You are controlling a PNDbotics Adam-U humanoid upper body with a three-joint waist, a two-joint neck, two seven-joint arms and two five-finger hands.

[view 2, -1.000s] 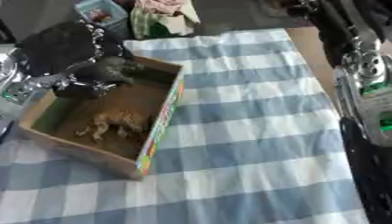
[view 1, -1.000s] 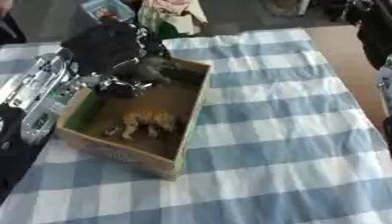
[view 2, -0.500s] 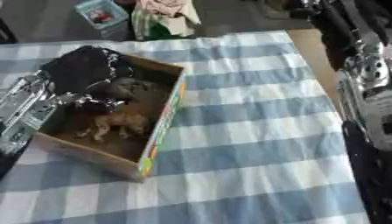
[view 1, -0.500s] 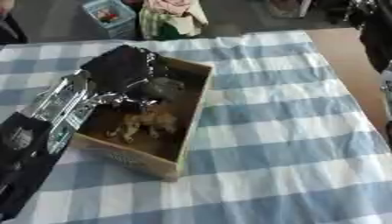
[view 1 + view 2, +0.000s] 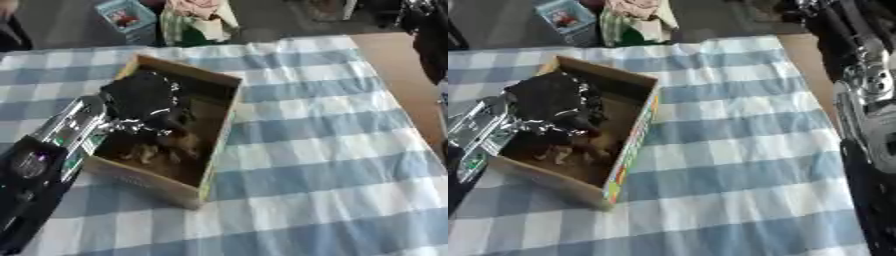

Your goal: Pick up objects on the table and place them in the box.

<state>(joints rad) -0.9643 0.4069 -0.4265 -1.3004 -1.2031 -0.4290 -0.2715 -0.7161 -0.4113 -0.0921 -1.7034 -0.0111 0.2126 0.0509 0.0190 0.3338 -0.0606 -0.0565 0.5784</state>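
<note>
Reaching down into the box [image 5: 223, 107] now, left eye view: left hand [image 5: 140, 97] sits low inside it, over the middle part, w/ a dark toy [image 5: 179, 120] just under the fingers. A sec ago that hand was up by the box's far-left corner holding the dark thing higher, so it's dropped in. Tan toy animal [image 5: 162, 150] lies on the box floor, nearer than the hand. Can't tell if the fingers are curled on the dark toy or already let go, too murky.

Right eye view: same deal, box on the checked cloth [image 5: 737, 150]. Right arm runs along the edge right of the box; its hand is visible, held high above the cloth. No other loose objects visible on the cloth, so imo the task's prob nearly done once this one's released.
</note>
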